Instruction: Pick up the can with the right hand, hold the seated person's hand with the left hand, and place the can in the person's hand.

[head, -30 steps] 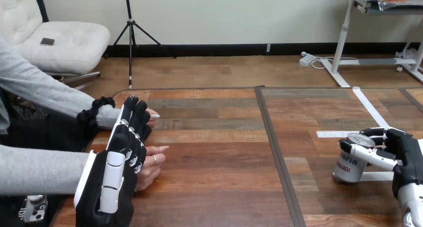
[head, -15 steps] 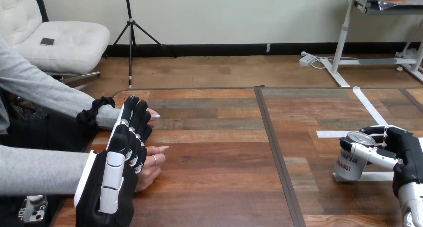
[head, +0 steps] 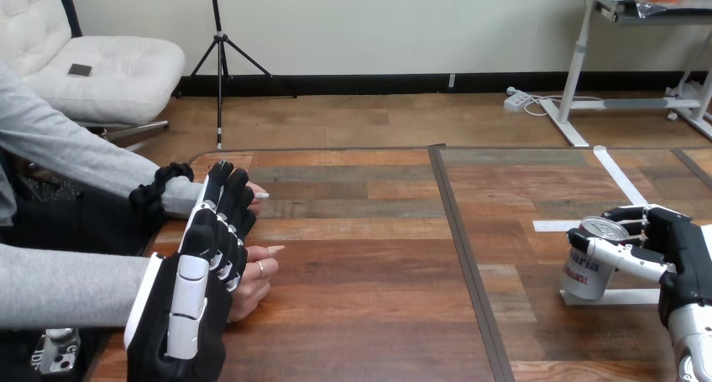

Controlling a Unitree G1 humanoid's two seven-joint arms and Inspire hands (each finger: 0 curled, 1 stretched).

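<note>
A silver can (head: 585,273) with red print is at the table's right, leaning slightly over a white tape mark. My right hand (head: 684,256) is shut on it, thumb across its front and fingers behind. At the left, my left hand (head: 197,290) shows its back, with fingers nearly straight, held over the person's hands. The person's nearer hand (head: 252,277) rests on the table below my palm. The person's farther hand (head: 254,193) pokes out past my fingertips. I see no finger of mine curled round either of the person's hands.
White tape strips (head: 621,180) mark the table's right part. A dark seam (head: 462,248) runs down the table between the two sides. The wide stretch of wood between my hands is bare.
My right hand has kept its grip on the can, which has barely moved. My left hand and the person's hands have not moved.
</note>
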